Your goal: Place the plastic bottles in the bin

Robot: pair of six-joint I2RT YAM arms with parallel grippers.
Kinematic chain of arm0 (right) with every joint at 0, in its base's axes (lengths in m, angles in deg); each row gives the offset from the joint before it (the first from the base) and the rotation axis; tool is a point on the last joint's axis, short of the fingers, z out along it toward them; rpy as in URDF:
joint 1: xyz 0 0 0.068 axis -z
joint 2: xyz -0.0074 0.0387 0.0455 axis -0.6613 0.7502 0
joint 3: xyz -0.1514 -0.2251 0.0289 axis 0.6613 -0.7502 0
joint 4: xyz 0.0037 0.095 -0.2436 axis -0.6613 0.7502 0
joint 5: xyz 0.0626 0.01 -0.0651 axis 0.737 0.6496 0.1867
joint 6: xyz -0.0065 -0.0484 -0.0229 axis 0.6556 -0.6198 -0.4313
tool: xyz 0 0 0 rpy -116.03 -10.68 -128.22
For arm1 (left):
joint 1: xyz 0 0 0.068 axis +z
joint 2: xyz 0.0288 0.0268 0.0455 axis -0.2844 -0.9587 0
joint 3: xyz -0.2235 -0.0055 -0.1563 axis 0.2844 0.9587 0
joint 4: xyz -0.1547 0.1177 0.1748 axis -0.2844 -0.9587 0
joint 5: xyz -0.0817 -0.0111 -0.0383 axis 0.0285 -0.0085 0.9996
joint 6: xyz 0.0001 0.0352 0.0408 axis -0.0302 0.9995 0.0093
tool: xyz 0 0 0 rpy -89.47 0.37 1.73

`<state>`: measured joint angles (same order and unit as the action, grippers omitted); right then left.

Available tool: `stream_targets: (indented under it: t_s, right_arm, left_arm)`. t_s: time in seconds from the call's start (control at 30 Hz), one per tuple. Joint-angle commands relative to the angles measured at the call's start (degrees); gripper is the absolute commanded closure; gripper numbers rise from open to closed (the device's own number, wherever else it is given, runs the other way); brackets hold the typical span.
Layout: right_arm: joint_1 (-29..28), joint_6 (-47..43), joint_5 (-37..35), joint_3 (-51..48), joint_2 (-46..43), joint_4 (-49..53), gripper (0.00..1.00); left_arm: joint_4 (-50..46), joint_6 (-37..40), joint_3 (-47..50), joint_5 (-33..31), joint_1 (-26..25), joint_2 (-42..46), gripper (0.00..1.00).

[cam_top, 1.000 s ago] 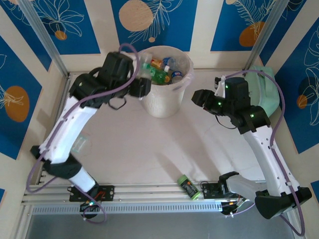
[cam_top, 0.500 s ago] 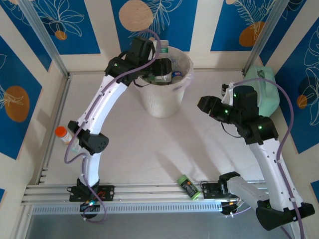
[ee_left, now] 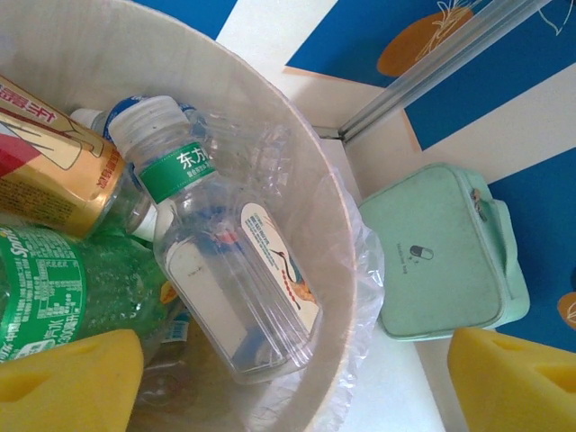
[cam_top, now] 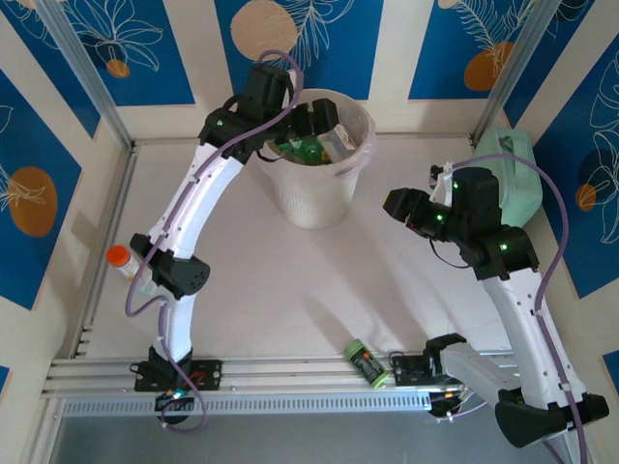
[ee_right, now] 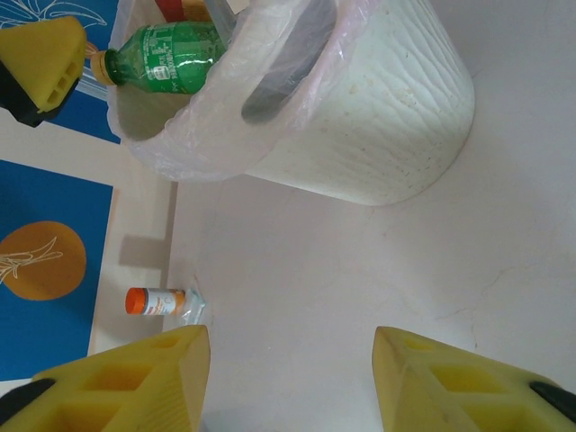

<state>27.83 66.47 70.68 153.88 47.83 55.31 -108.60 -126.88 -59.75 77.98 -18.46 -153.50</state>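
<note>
The left pincer (ee_left: 292, 378) hangs wide and empty over the round whitish bag-lined bin (ee_left: 331, 236), a clear green-banded plastic bottle (ee_left: 236, 274) lying inside, so the drop looks finished; next comes the orange-capped clear bottle (cam_top: 122, 261) at the bench (cam_top: 290, 280) left edge.

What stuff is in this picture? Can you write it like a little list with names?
bin: round, whitish, bag-lined, at the far side of the table
left pincer: open, above the bin's mouth, holding nothing
right pincer: open, over the table, right of the bin
clear bottle: lying inside the bin
green bottle: inside the bin too
orange-capped bottle: on the table's left edge, outside the bin
mint-green case: far right corner
</note>
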Motion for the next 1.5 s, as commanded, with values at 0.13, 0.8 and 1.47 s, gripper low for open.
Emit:
stream_targets:
  t_s: [0.13, 0.8, 1.47]
  right_arm:
    - [0.55, -0.22, 0.77, 0.15, -0.67, 0.81, 0.49]
    - [3.52, 8.98, -21.81, -17.60, -0.90, -4.88, 0.08]
    - [10.27, -20.91, -42.84, -40.44, 18.48, -57.09, 0.01]
  left_arm:
    - [1.86, 2.93, 3.61, 3.63, 0.35, 6.80, 0.19]
    - [28.53, 19.55, 95.18, -37.09, 9.93, 60.94, 0.00]
    - [79.93, 36.15, 125.55, -51.25, 18.46, 47.84, 0.00]
